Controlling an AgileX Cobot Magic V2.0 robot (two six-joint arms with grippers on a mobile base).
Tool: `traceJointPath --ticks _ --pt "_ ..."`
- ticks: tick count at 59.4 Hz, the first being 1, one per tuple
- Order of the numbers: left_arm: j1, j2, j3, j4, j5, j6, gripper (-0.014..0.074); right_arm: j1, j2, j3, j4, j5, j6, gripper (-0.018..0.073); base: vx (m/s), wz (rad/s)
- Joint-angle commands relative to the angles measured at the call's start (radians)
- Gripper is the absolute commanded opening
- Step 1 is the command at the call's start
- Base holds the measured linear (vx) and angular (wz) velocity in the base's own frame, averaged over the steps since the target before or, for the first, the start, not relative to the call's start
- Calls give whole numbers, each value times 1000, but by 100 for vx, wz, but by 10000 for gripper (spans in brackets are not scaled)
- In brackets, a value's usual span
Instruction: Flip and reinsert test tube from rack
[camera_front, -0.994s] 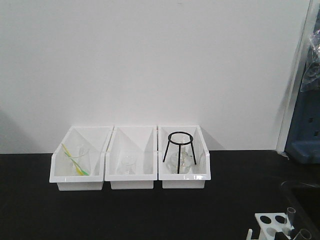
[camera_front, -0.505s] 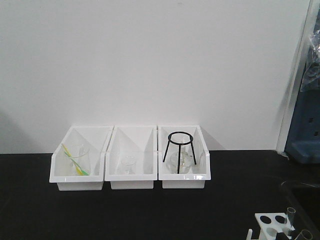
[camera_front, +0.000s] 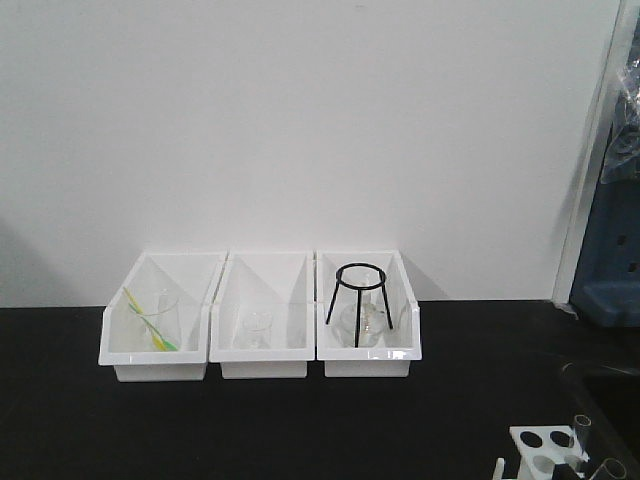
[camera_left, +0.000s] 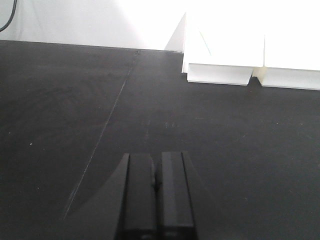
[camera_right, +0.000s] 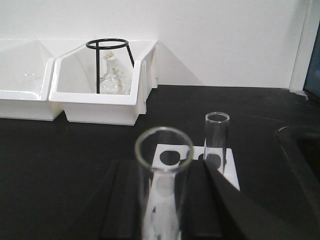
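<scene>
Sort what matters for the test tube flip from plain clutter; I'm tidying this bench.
For the job:
near test tube
rack

Lying about:
far test tube
left bin
middle bin
right bin
black tripod
flask
large beaker
small beaker

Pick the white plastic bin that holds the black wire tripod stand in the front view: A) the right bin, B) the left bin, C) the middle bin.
A: the black wire tripod stand sits in the right white plastic bin, together with a clear glass flask.
</scene>
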Motion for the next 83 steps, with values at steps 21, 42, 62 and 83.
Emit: traceJointPath --ticks 21,42,62,83 --pt "-8 -3 2 -4 -88 0 -6 -4 -173 -79 0 262 -16 -9 0 0" --pt "-8 -3 2 -4 -88 0 -6 -4 -173 -79 7 352 -59 -7 0 0" --pt "-8 -3 2 -4 -88 0 -6 -4 -173 -79 11 324 -59 140 0 0" --pt "-8 -3 2 -4 -88 0 -6 -4 -180 -86 23 315 -51 454 0 0"
